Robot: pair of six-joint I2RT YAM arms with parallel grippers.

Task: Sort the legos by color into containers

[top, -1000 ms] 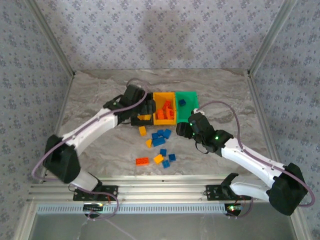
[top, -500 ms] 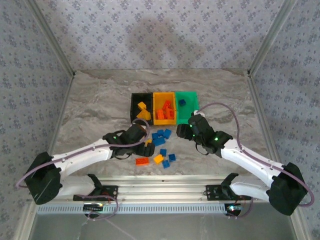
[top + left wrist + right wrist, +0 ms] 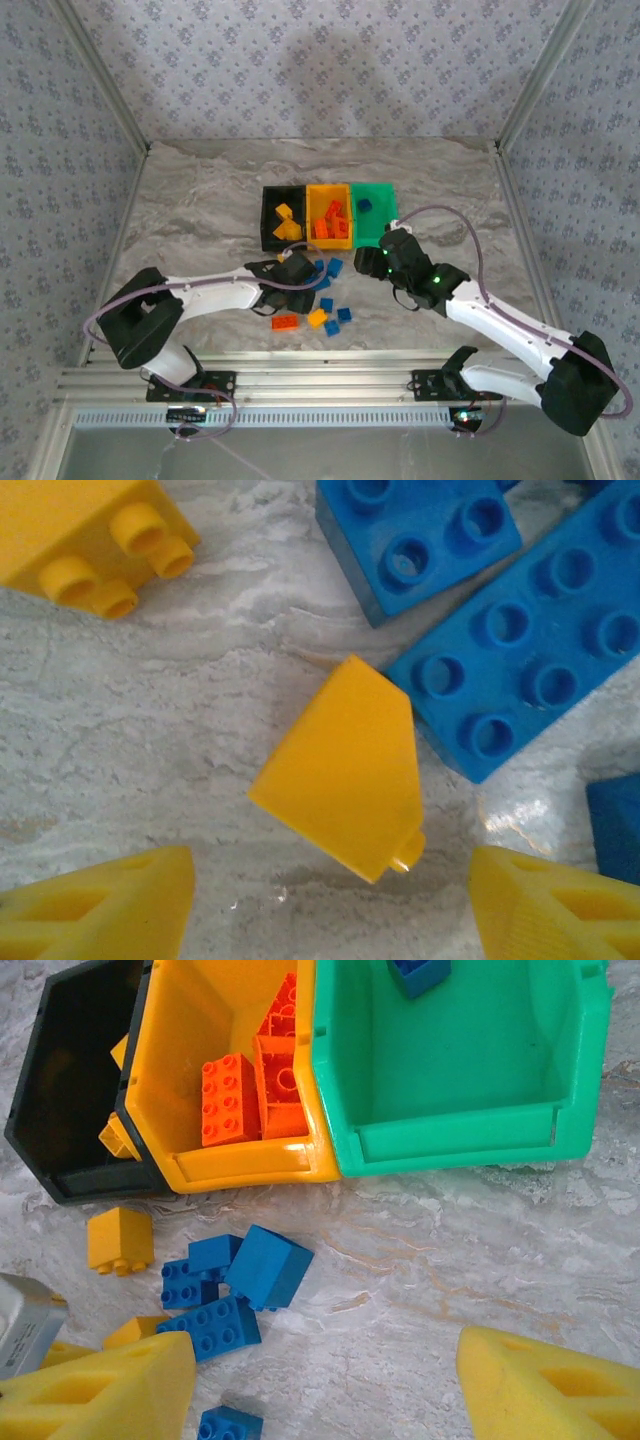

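Finding: the left gripper (image 3: 330, 905) holds its jaws part open astride the yellow sloped brick (image 3: 340, 765) on the table (image 3: 120, 710), touching nothing. Advice: centre first, close on its flat sides, and stay clear of the adjacent blue brick (image 3: 530, 670). The right gripper (image 3: 325, 1390) has its jaws open and empty, near the green bin (image 3: 470, 1070).

From high behind, the top camera overlooks the whole table (image 3: 200, 200); both wrist cameras look down, the left closest, sharing the blue bricks (image 3: 333, 266) (image 3: 540, 650) (image 3: 265, 1265).

2 white arms (image 3: 210, 292) with black joints, lilac cables and yellow fingers (image 3: 100, 905)
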